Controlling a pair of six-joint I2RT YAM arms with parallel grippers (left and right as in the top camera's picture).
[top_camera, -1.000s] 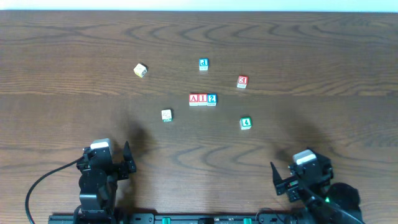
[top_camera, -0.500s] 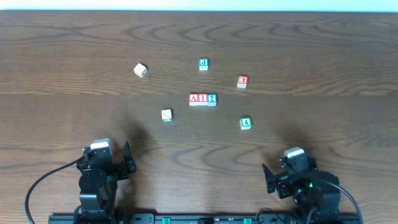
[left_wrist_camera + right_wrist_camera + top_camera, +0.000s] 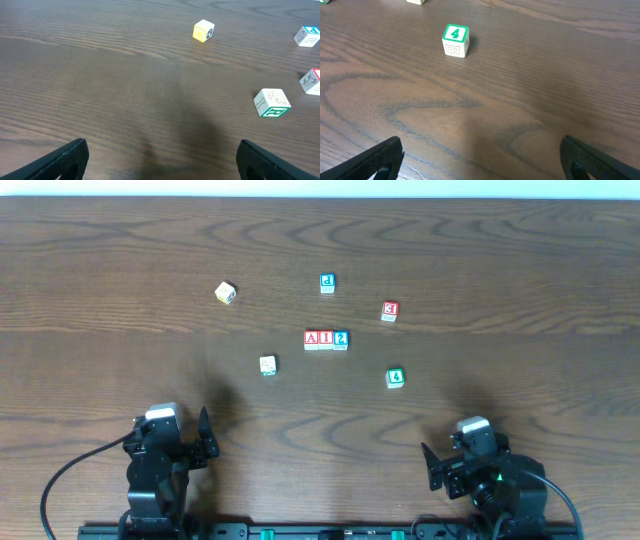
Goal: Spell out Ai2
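Note:
In the overhead view the red "A" cube [image 3: 312,339], the red "I" cube [image 3: 326,339] and the blue "2" cube [image 3: 341,339] stand touching in a row at mid-table, reading A, I, 2 from left to right. The edge of the "A" cube [image 3: 313,82] shows at the right border of the left wrist view. My left gripper [image 3: 170,438] [image 3: 160,161] is open and empty near the front left edge. My right gripper [image 3: 470,457] [image 3: 480,161] is open and empty near the front right edge. Both are far from the row.
A blue "J" cube [image 3: 327,283] and a red "3" cube [image 3: 389,311] lie behind the row. A green "4" cube [image 3: 395,378] [image 3: 455,40] lies at its front right. A white-and-green cube [image 3: 267,365] [image 3: 271,103] and a yellow cube [image 3: 226,293] [image 3: 203,31] lie to the left.
My right arm lowered and turned slightly a second ago and has held still since. The left arm and all cubes have not moved.

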